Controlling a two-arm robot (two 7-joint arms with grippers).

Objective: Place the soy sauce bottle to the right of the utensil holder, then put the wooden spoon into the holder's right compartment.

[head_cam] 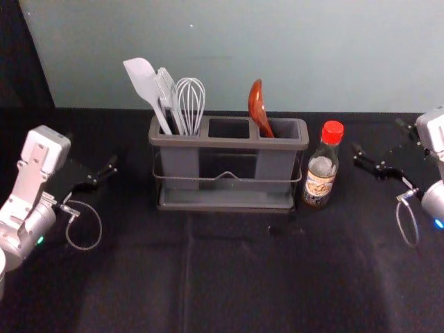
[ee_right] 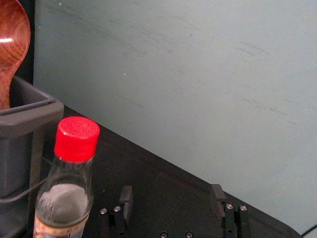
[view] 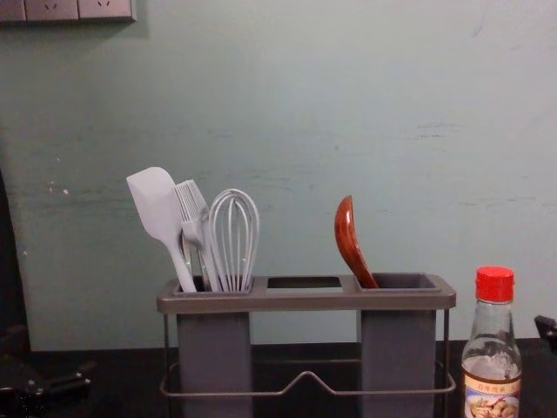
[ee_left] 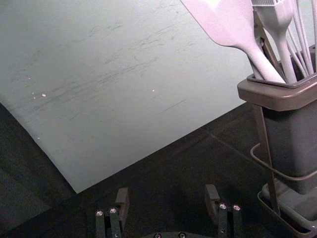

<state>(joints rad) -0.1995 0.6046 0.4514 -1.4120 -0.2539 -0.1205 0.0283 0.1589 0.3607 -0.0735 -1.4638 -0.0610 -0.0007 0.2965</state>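
Observation:
The grey utensil holder (head_cam: 229, 143) stands mid-table. In its right compartment the wooden spoon (head_cam: 257, 107) leans left, bowl up; the chest view shows the same spoon (view: 350, 239). Just right of the holder stands the soy sauce bottle (head_cam: 322, 170), upright with a red cap, a small gap between them. My right gripper (head_cam: 368, 161) is right of the bottle, and in its wrist view the right gripper (ee_right: 171, 201) is open and empty. Left of the holder is my left gripper (head_cam: 104, 177); in its wrist view the left gripper (ee_left: 167, 201) is open, holding nothing.
A white spatula (head_cam: 145, 83), a brush (view: 193, 213) and a whisk (head_cam: 190, 100) stand in the holder's left compartment. Behind the black-covered table (head_cam: 229, 277) rises a pale green wall (head_cam: 229, 48). A socket panel (view: 65, 9) is on the wall at upper left.

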